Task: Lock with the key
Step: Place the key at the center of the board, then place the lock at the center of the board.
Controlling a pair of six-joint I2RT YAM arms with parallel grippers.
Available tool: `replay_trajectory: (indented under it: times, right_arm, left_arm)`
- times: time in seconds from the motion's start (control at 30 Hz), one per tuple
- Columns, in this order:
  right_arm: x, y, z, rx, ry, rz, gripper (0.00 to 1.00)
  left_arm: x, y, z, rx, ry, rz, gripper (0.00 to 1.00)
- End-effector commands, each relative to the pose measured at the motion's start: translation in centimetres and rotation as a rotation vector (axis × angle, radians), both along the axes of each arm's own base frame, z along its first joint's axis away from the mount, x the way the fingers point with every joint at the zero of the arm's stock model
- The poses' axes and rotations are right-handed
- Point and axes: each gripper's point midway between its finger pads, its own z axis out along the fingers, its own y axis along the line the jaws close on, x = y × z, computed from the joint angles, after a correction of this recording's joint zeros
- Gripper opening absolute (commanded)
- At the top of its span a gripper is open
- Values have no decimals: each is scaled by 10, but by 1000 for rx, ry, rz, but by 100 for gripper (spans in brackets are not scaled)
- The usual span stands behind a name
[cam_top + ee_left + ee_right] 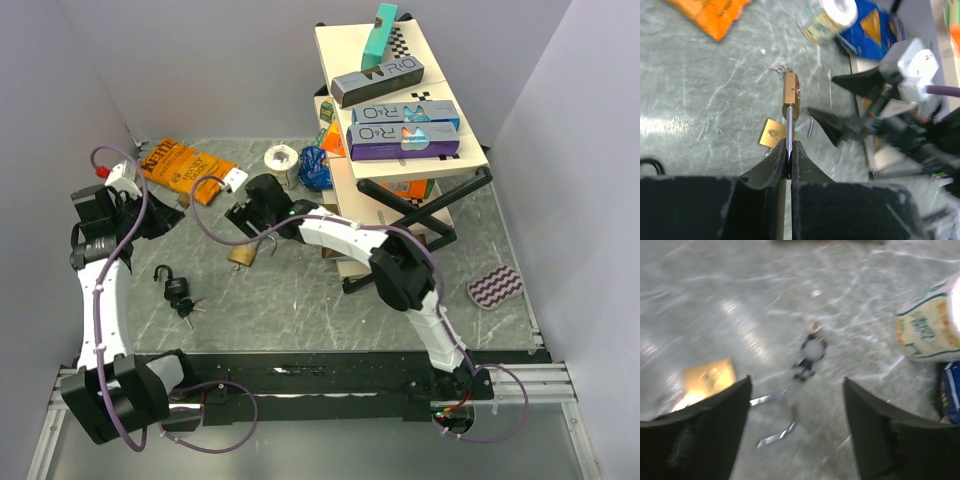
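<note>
My left gripper is shut on the silver shackle of a brass padlock, held edge-on above the table. In the top view this gripper is at the left. A second brass padlock lies on the table with its shackle open; it also shows in the left wrist view and the right wrist view. My right gripper is open and empty just above it. Black-headed keys lie beyond.
A black padlock with keys lies front left. An orange snack bag, a tape roll and a blue bag lie at the back. A stack of boxes on a black stand fills the right.
</note>
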Motion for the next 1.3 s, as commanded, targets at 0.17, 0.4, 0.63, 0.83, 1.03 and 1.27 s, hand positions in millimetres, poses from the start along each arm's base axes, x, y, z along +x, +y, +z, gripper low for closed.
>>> replay_trajectory:
  times: [0.17, 0.4, 0.63, 0.83, 1.03, 1.27]
  right_arm:
    - [-118, -8, 158, 327, -33, 470, 97]
    - [-167, -13, 184, 346, 27, 647, 98]
    - [-190, -16, 178, 321, 75, 758, 97]
    - [-213, -9, 170, 315, 119, 872, 91]
    - [-211, 5, 154, 260, 58, 896, 79]
    - [-200, 11, 151, 232, -2, 855, 47]
  left_arm:
    - [-24, -47, 34, 196, -254, -576, 1]
    - [-67, -66, 24, 425, -448, -917, 1]
    - [-99, -77, 8, 632, -603, -1115, 1]
    - [-114, -95, 9, 661, -677, -1184, 1]
    - [-122, -104, 9, 670, -698, -1216, 1]
    - [-125, -104, 9, 673, -686, -1218, 1]
